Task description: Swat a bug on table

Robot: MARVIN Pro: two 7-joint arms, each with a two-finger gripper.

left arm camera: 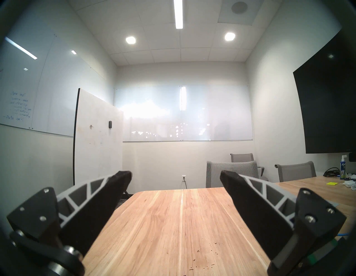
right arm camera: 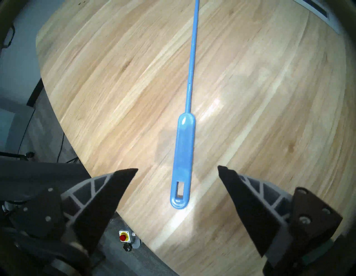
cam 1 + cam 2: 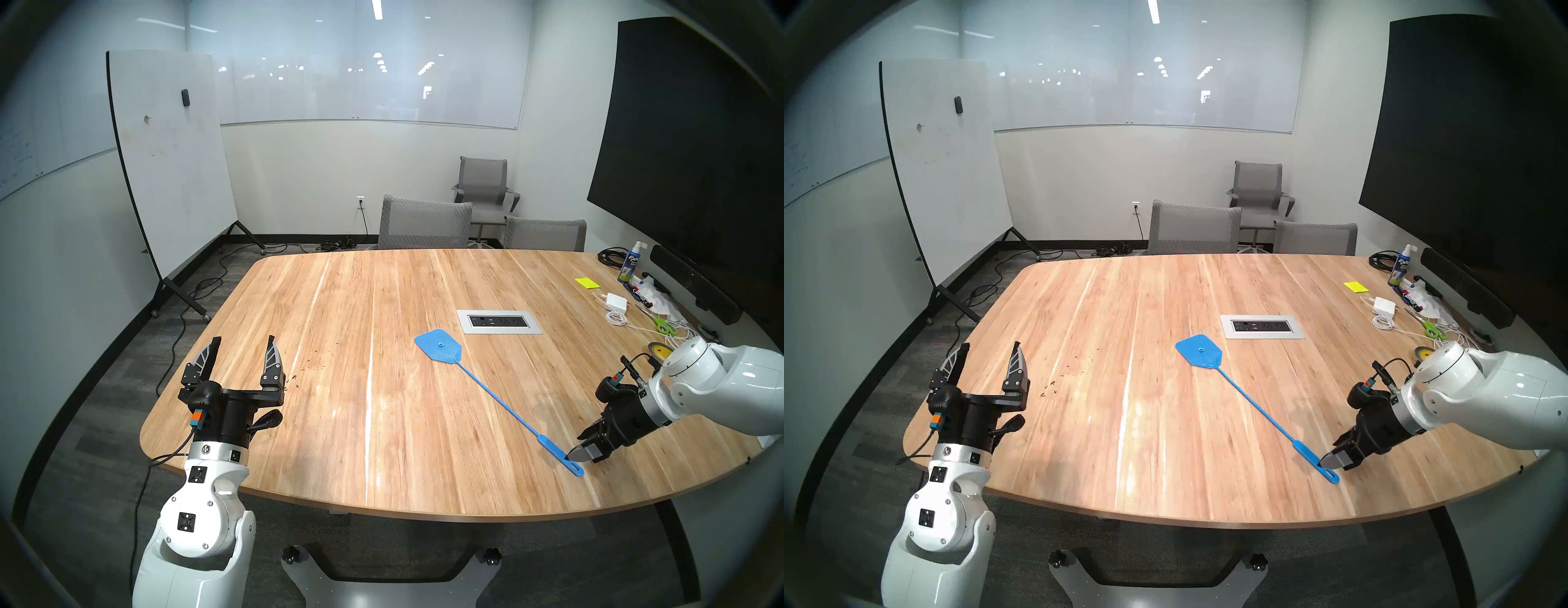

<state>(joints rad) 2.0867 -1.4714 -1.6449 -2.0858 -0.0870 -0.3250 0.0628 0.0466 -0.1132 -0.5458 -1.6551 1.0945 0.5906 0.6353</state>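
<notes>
The bug (image 3: pixel 293 377) shows only as small dark bits scattered on the light wood worktop (image 3: pixel 382 446), just right of the left pincer (image 3: pixel 245 344), whose jaws are spread wide and empty above the near-left corner. A blue fly swatter (image 3: pixel 488 384) lies flat mid-worktop, its head near the silver outlet panel (image 3: pixel 499 321). The right pincer (image 2: pixel 177 171) hovers at the swatter's handle end, jaws wide on either side, not gripping it.
</notes>
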